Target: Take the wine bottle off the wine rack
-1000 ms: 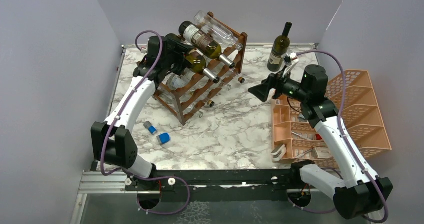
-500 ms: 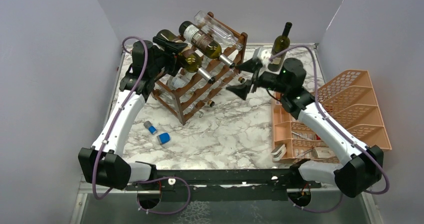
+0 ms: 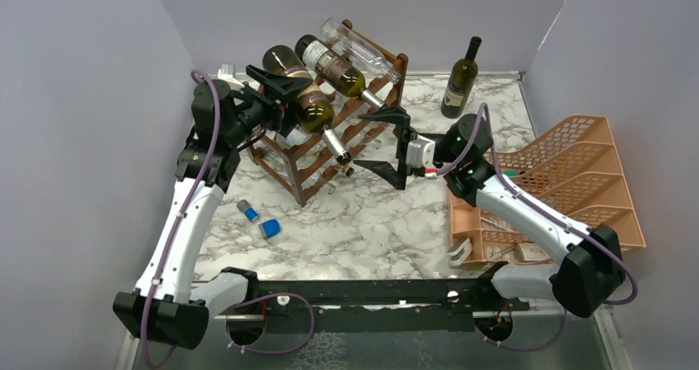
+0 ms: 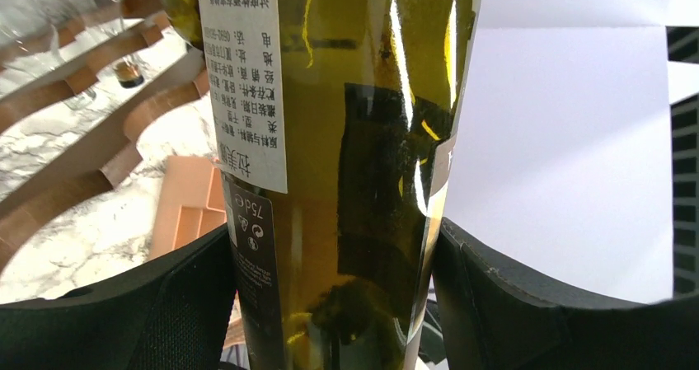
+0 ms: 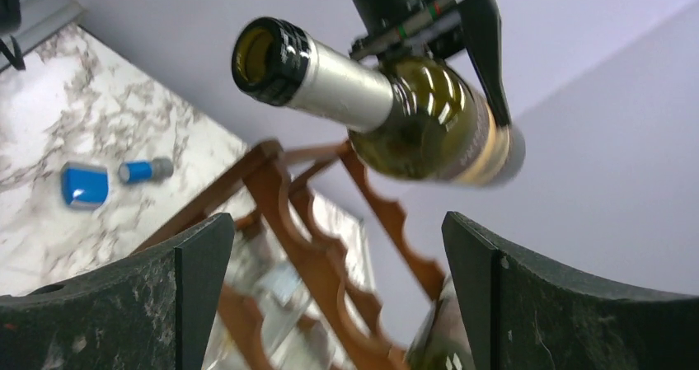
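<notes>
Bottle (image 4: 330,139) sits clamped by its body between my left gripper's (image 3: 288,98) pads (image 4: 165,304), both pressed tight on the glass. On the right wrist camera I see it hanging tilted above the rack's (image 3: 309,168) wavy rail, not touching it, with its open mouth aimed toward the right gripper (image 3: 381,142). That one gapes wide with nothing in it, near the neck's end. A second bottle (image 3: 459,86) stands upright on the table (image 3: 371,222), well apart.

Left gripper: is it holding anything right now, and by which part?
Yes. The left gripper has its jaws shut on the green wine bottle, across its labelled body. The right gripper is open and holds nothing.
</notes>
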